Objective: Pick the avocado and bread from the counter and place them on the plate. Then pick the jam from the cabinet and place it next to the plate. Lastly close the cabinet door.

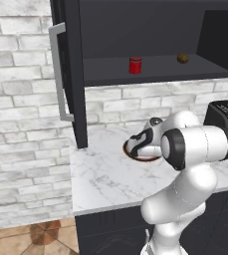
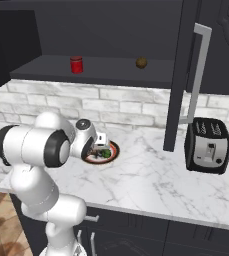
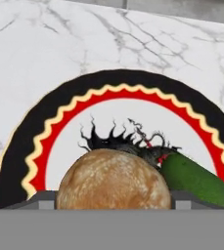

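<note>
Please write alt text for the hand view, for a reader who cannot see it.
An orange-brown bread ball sits low in the foreground over the plate, with the green avocado beside it on the plate's white centre. White marble counter lies beyond.

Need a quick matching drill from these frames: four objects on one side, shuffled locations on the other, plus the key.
Column 1
1. small red cylindrical jam jar
2. orange-brown round bread ball
3. black-and-silver toaster
4. dull brown ball

Column 2
A. on the black-rimmed, red-ringed round plate, beside the dark-green avocado
B. cabinet shelf, right part
C. white marble counter, right of the plate
D. cabinet shelf, left part

Pairs: 1-D, 2-A, 3-C, 4-B
</note>
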Motion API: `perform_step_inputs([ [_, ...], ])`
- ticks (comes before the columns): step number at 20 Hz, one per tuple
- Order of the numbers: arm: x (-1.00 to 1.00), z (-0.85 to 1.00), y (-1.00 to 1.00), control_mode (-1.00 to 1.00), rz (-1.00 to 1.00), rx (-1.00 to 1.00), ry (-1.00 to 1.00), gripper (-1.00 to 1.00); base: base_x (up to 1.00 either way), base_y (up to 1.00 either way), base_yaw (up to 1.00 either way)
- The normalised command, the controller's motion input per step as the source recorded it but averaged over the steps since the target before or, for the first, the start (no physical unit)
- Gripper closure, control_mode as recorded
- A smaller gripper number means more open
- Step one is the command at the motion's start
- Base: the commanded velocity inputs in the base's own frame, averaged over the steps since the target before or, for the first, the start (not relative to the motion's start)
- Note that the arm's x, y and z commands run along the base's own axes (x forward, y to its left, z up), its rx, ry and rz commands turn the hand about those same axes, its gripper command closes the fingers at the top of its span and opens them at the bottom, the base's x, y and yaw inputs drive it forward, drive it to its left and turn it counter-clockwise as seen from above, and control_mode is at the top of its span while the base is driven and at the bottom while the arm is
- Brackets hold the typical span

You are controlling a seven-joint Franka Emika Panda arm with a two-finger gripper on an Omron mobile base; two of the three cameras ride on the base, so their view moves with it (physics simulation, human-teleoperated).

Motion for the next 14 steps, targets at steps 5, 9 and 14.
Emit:
perform_step_inputs([
  [5, 0.03, 0.05, 0.0, -1.0, 0.0, 0.0, 0.0, -1.0, 0.0, 0.0, 0.0],
  [9, 0.0, 0.49, 0.0, -1.0, 0.0, 0.0, 0.0, -1.0, 0.0, 0.0, 0.0],
  [14, -0.43, 0.98, -0.09, -1.0, 0.04, 0.0, -0.03, -1.0, 0.0, 0.0, 0.0],
])
